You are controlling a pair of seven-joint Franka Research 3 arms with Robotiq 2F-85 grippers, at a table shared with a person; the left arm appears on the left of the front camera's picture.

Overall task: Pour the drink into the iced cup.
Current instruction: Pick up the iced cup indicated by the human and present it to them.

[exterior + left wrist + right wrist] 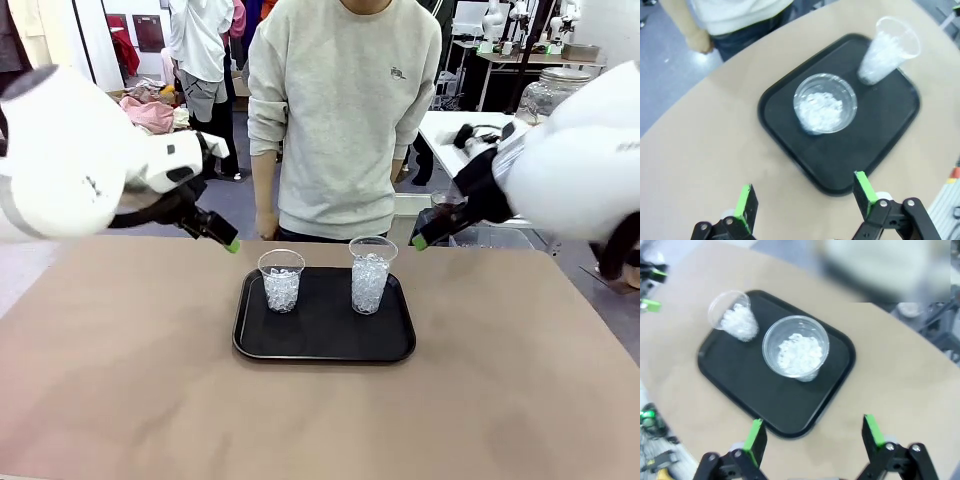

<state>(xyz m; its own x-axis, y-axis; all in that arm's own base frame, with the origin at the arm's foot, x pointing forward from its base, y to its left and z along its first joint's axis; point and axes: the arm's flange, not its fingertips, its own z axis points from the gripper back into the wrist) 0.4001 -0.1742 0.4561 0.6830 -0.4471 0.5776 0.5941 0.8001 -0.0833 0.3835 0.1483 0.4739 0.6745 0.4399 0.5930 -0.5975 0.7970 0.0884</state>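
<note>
Hovering beside the tray (325,355), left tool (803,187) and right tool (813,423) spread wide; short iced cup (281,282), tall iced cup (371,277) on it.

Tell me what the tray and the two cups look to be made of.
Tray: probably plastic, matte black, with a moulded raised rim. Shorter cup and taller cup: probably thin clear plastic, glossy; the ice shows straight through their walls.
</note>
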